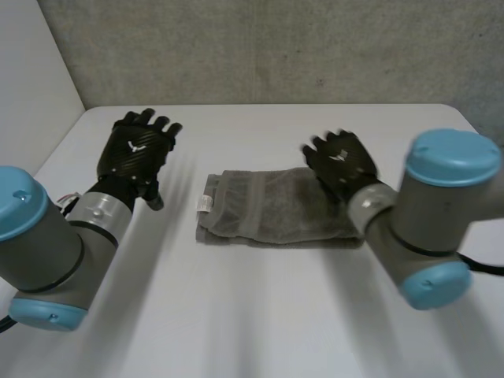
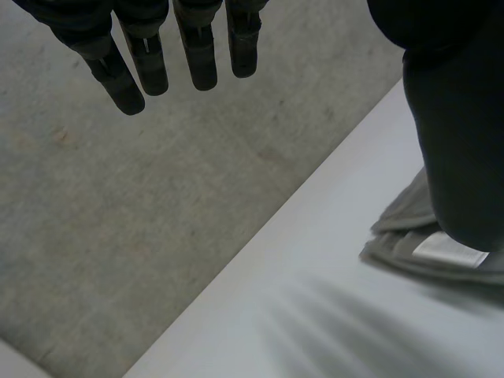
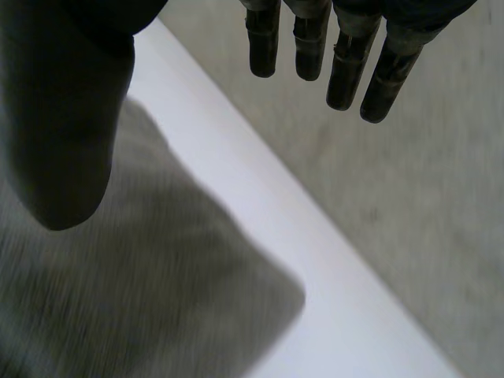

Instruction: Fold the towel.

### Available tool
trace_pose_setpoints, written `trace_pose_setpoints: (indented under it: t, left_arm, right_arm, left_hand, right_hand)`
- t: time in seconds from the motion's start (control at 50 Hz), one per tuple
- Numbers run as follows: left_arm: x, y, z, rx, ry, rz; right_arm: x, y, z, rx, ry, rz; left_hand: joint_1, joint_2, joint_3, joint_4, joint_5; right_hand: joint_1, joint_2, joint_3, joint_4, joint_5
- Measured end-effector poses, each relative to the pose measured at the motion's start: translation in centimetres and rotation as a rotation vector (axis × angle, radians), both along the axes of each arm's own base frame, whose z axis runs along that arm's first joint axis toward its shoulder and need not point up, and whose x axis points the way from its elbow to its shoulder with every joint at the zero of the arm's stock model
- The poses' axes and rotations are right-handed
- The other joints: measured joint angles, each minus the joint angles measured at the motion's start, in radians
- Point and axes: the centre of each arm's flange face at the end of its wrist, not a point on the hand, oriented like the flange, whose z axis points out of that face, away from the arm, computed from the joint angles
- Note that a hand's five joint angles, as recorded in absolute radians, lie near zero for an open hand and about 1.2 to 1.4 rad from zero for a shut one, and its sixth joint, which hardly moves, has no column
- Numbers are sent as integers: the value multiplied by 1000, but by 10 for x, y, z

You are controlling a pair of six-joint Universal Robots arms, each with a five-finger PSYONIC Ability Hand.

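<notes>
- Grey speckled wall (image 1: pixel 276 47) runs behind a white counter (image 1: pixel 260 315), and everything of interest sits near the counter's middle.
- Over to the left, the robot's black left hand (image 1: pixel 138 150) hangs above bare counter, near the towel's left end but apart from it. Its fingers (image 2: pixel 201 59) are straight and spread, holding nothing.
- Between the two hands lies the grey terry towel (image 1: pixel 272 211), flat on the counter as a long band. It looks already doubled over, with layered edges and a small white label (image 1: pixel 203 204) at its left end.
- On the right, the black right hand (image 1: pixel 340 161) is over the towel's right end, by the far corner. Its fingers (image 3: pixel 342 75) are likewise straight and empty.
- My guess is that the cloth is light, soft and limp. It will sag and drag rather than keep its shape, and it should neither slip much in the fingers nor come to any harm.
- I'd take it by pinching all the layers at the corners of one short end, so the stack lifts together instead of peeling apart.
</notes>
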Motion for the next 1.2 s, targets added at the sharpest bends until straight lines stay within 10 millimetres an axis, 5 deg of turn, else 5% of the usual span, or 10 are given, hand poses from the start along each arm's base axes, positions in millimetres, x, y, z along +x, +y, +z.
trace_pose_setpoints:
  t: [0.16, 0.28, 0.34, 0.66, 0.78, 0.84, 1.08, 1.2]
  left_arm:
    - [-13, 11, -4, 10, -4, -43]
    - [-15, 12, -9, 21, -9, -48]
    - [-15, 12, -9, 22, -10, -46]
    - [-13, 13, -5, 14, -4, -42]
    - [-13, 14, -6, 16, -5, -43]
    - [-13, 14, -6, 17, -5, -43]
    - [-13, 13, -7, 14, -5, -42]
    - [-14, 13, -7, 7, -2, -42]
  right_arm:
    - [-47, -8, -39, 161, 24, -78]
    - [-54, -13, -61, 220, 36, -70]
    - [-55, -17, -64, 223, 35, -71]
    - [-54, -23, -51, 194, 11, -78]
    - [-55, -19, -56, 209, 15, -76]
    - [-55, -17, -59, 216, 17, -76]
    - [-56, -15, -63, 241, -16, -85]
    - [-56, -18, -66, 227, -30, -91]
  left_hand:
    - [0, 0, 0, 0, 0]
    - [0, 0, 0, 0, 0]
    - [0, 0, 0, 0, 0]
    - [0, 0, 0, 0, 0]
    - [0, 0, 0, 0, 0]
    - [0, 0, 0, 0, 0]
    - [0, 0, 0, 0, 0]
    - [0, 0, 0, 0, 0]
  right_hand:
    - [364, 358, 365, 349, 379]
    - [995, 988, 986, 975, 1003]
    - [1058, 1065, 1097, 1086, 1107]
    - [1105, 1063, 1104, 1087, 1107]
    - [377, 352, 370, 357, 368]
    - [304, 299, 298, 287, 282]
    - [313, 299, 304, 291, 311]
    - [807, 784, 783, 772, 794]
